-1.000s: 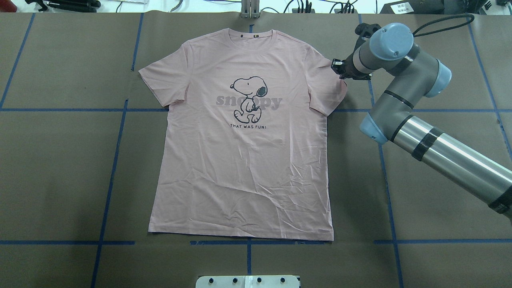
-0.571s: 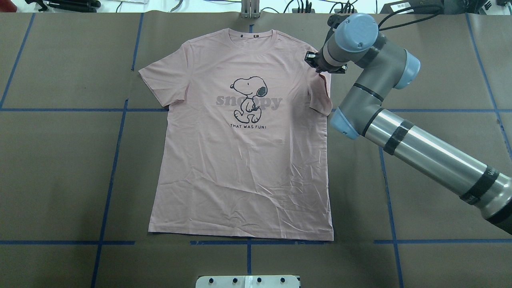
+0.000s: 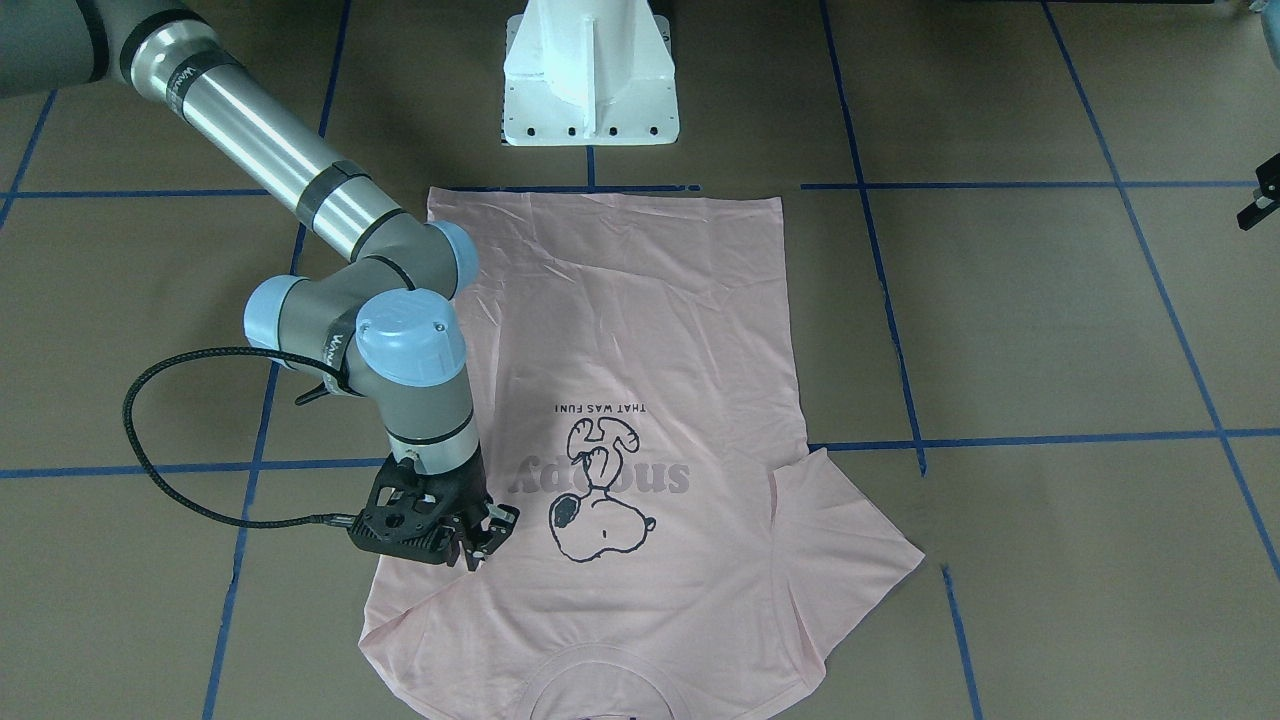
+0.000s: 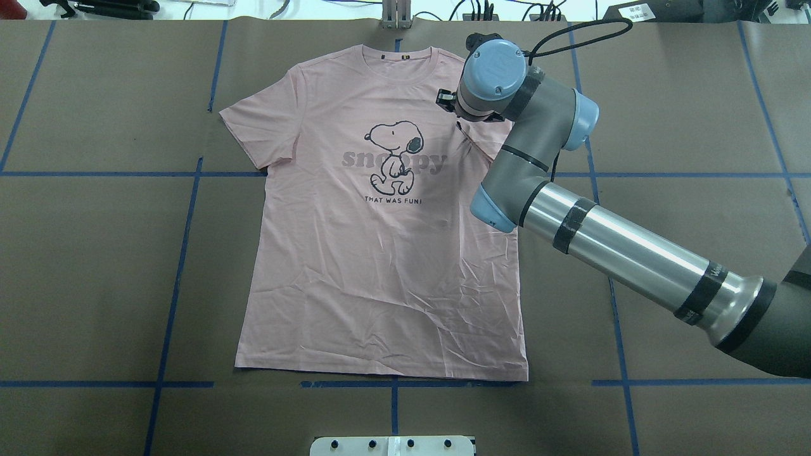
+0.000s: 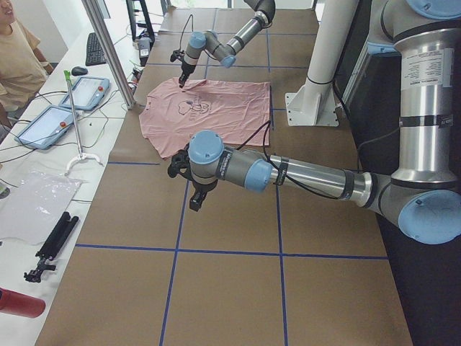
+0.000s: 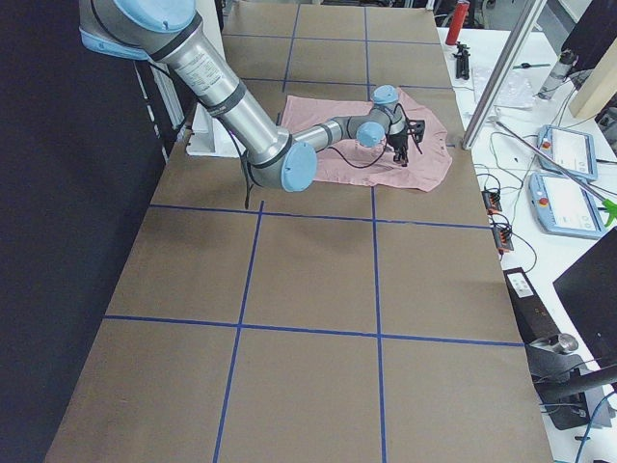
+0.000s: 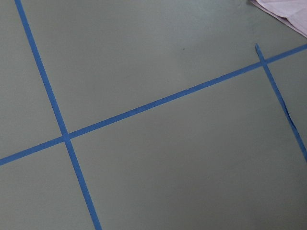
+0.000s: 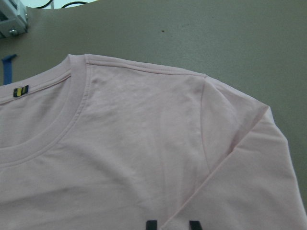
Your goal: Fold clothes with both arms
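The pale pink T-shirt [image 4: 380,272] lies flat, front up, with the Snoopy print [image 4: 394,157] showing. My right gripper [image 4: 457,123] is opening to let go of the shirt's right sleeve [image 4: 485,144], which lies folded inward over the chest. In the right wrist view its fingertips [image 8: 151,224] are parted at the sleeve's edge below the collar [image 8: 43,120]. In the front-facing view the right gripper [image 3: 478,550] hangs beside the print. My left gripper [image 5: 196,202] hovers over bare table beyond the shirt's other sleeve [image 5: 169,144]. I cannot tell whether it is open.
The white pedestal base [image 3: 590,80] stands at the shirt's hem side. Blue tape lines [image 4: 177,266] grid the brown table. An aluminium post [image 4: 396,16] stands beyond the collar. Control pendants [image 5: 85,90] and a person sit past the far edge.
My right gripper has moved left with the sleeve, from outside the shirt's edge to over its chest. The sleeve now lies folded inward.
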Controlling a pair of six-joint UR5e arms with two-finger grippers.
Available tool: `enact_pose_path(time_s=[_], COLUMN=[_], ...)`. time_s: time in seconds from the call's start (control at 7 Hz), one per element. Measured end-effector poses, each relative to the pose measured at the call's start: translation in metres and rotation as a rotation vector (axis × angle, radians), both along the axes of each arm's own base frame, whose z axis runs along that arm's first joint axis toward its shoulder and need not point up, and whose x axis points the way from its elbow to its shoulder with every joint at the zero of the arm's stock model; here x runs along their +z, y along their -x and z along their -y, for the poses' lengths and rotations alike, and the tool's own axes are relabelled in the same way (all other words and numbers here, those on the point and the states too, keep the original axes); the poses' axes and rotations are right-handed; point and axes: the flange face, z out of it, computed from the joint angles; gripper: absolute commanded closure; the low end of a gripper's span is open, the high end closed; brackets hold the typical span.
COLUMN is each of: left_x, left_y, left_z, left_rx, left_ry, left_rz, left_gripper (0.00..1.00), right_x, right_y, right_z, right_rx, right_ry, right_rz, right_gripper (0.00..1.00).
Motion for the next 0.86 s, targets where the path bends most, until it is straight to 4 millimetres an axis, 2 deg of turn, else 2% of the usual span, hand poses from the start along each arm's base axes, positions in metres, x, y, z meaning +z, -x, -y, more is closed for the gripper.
enact_pose_path(time_s=[0.14, 0.29, 0.43, 0.71, 0.86], left_x=[-0.01, -0.027, -0.053, -0.123, -0.135], left_y=[-0.008, -0.031, -0.077, -0.215, -0.279], left_z=[0.013, 0.038, 0.073, 0.141, 0.172], left_rx=[-0.036, -0.071, -0.08, -0.102, -0.159], left_ry=[-0.018, -0.009, 0.027, 0.141, 0.143], left_rz=[-0.024, -0.065, -0.117, -0.157, -0.11], left_gripper=[0.0, 0.02, 0.03, 0.03, 0.04], right_x=[-0.015, -0.025, -0.027, -0.019, -0.011], right_y=[-0.003, -0.014, -0.036, -0.108, -0.148], right_z=[-0.007, -0.02, -0.042, -0.085, -0.099], right_rx=[-0.005, -0.023, -0.05, -0.102, -0.135], right_ry=[-0.026, -0.044, -0.056, -0.051, -0.026], right_rz=[0.023, 0.063, 0.113, 0.204, 0.247], right_gripper=[0.0, 0.0, 0.0, 0.0, 0.0])
